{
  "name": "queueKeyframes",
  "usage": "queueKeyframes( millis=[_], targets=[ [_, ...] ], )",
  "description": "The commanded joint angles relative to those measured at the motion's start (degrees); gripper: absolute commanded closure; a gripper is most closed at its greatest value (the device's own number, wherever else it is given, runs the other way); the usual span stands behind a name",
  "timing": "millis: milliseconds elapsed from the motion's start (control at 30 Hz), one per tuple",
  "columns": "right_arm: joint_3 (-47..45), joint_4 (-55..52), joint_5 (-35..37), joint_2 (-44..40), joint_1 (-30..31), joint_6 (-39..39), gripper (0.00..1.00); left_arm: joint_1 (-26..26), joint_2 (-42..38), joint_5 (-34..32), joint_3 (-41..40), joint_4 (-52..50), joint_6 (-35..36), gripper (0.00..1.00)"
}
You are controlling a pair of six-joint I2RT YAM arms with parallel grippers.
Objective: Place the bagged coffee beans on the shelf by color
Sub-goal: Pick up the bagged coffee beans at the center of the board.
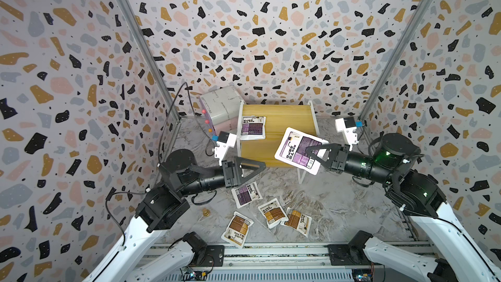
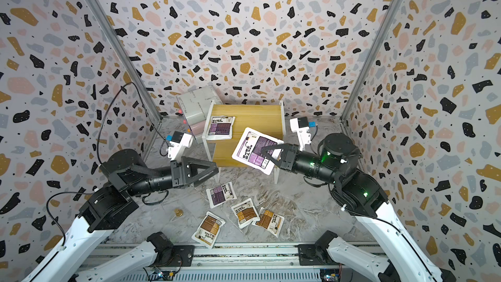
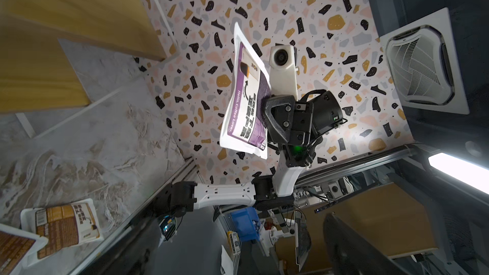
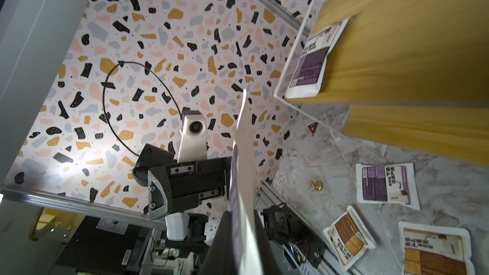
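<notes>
In both top views my right gripper (image 1: 309,150) (image 2: 265,153) is shut on a purple-labelled bag of coffee beans (image 1: 294,146) (image 2: 250,145), holding it tilted in the air above the front right part of the shelf (image 1: 282,112). The right wrist view shows this bag (image 4: 244,133) edge-on between the jaws. Another purple bag (image 1: 252,127) lies on the shelf's upper board at its left. My left gripper (image 1: 259,167) is open and empty, just in front of the shelf's left leg. On the table lie one purple bag (image 1: 246,193) and three brown bags (image 1: 272,212) (image 1: 296,221) (image 1: 238,229).
Stacked white and pink boxes (image 1: 219,105) lean against the back wall, left of the shelf. A small brass object (image 1: 206,212) sits on the marble table near my left arm. A metal rail (image 1: 271,253) runs along the front edge. Patterned walls close in three sides.
</notes>
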Motion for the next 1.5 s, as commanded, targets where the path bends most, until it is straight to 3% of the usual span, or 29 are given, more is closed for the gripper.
queueKeyframes(
  millis=[0, 300, 433, 600, 700, 1000, 1167, 1300, 1467],
  targets=[
    [3.6, 4.6, 7.5, 3.6, 0.0, 0.1, 0.95, 0.1, 4.9, -7.7, 2.2, 8.8, -1.0, 0.0],
    [6.3, 13.8, 4.4, 10.4, 0.0, 5.0, 0.95, 0.1, 12.7, -7.0, 6.3, 14.7, -1.3, 0.0],
    [6.4, 16.4, 2.6, 12.0, 0.0, 6.8, 0.94, 0.1, 14.1, -6.4, 6.4, 16.5, -1.2, 0.07],
    [6.2, 18.8, 0.7, 13.4, 0.1, 8.5, 0.94, 0.1, 15.2, -7.1, 6.4, 17.8, -1.1, 0.22],
    [5.0, 20.0, 0.3, 13.3, 0.1, 9.6, 0.94, 0.1, 16.2, -7.2, 6.9, 18.6, -1.1, 0.37],
    [1.3, 20.7, 0.6, 11.2, 0.1, 10.4, 0.93, 0.1, 18.9, -7.4, 8.2, 21.6, -1.6, 0.49],
    [-0.9, 20.8, 1.0, 9.8, 0.1, 10.7, 0.91, 0.1, 20.2, -7.1, 8.4, 23.1, -2.3, 0.67],
    [-1.3, 20.2, 0.8, 9.4, 0.1, 10.3, 0.83, 0.2, 20.3, -6.8, 8.2, 22.7, -2.2, 0.77],
    [-0.6, 16.9, 0.0, 9.0, 0.1, 8.1, 0.55, 1.3, 20.6, -4.3, 9.2, 20.4, -1.9, 0.81]
  ],
)
